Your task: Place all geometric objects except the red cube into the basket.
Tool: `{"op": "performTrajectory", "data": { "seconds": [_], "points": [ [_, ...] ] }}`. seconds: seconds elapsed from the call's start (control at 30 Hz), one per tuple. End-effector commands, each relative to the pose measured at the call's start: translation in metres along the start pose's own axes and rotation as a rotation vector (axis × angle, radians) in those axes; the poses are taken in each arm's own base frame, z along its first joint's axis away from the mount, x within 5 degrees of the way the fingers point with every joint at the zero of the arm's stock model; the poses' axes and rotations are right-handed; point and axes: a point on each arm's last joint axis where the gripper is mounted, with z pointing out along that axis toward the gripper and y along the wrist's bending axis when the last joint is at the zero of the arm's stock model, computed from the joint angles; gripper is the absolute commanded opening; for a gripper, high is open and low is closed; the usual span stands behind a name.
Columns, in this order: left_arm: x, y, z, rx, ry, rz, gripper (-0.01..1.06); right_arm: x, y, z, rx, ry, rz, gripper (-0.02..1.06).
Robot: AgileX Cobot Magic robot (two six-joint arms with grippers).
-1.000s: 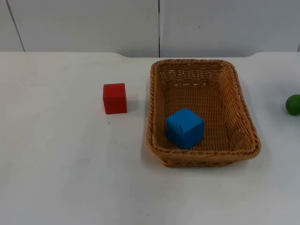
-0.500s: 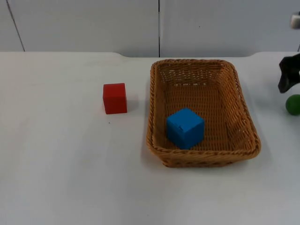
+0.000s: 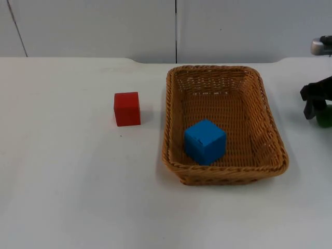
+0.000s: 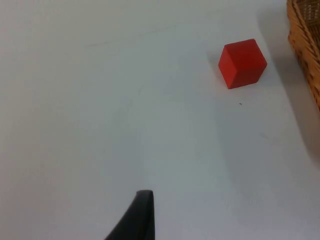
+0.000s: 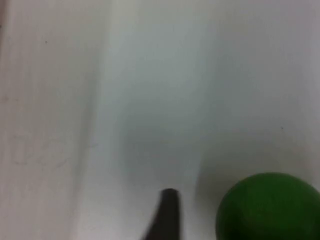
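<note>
The basket [image 3: 223, 124] sits on the white surface [image 3: 67, 187] with the blue cube [image 3: 205, 141] inside it, near its front wall. The red cube [image 3: 127, 109] lies left of the basket. Right of the basket, the right gripper [image 3: 316, 106] hangs over the green ball [image 3: 326, 119]; I cannot tell how wide its fingers [image 5: 167, 212] stand. The left arm waits, its finger spread unclear too.
</note>
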Motion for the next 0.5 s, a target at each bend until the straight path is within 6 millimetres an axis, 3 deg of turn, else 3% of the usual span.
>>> {"op": "performTrajectory", "data": {
  "seconds": [0.0, 0.07, 0.1, 0.13, 0.23, 0.33, 0.47],
  "points": [
    [-0.001, 0.001, -0.001, -0.009, -0.022, 0.002, 1.05, -0.003, 0.001, -0.002, 0.001, -0.018, -0.014, 0.61],
    [-0.001, 0.001, -0.001, -0.009, -0.022, 0.002, 1.05, -0.002, 0.001, -0.002, 0.001, -0.011, -0.014, 0.41],
    [-0.001, 0.001, -0.001, -0.009, -0.024, 0.002, 1.05, -0.003, 0.001, -0.004, 0.001, -0.014, -0.014, 0.25],
    [-0.001, 0.001, -0.001, -0.009, -0.024, 0.002, 1.05, -0.003, 0.001, -0.004, 0.001, -0.014, -0.014, 0.25],
    [-0.001, 0.001, -0.001, -0.010, -0.026, 0.002, 1.05, -0.008, 0.000, -0.014, 0.002, -0.038, -0.014, 0.00],
    [-0.001, 0.001, -0.001, -0.010, -0.026, 0.002, 1.05, -0.015, 0.000, -0.032, 0.004, -0.078, -0.013, 0.00],
    [-0.001, 0.001, -0.001, -0.010, -0.026, 0.002, 1.05, -0.032, -0.001, -0.097, 0.010, -0.193, -0.012, 0.00]
  ]
}}
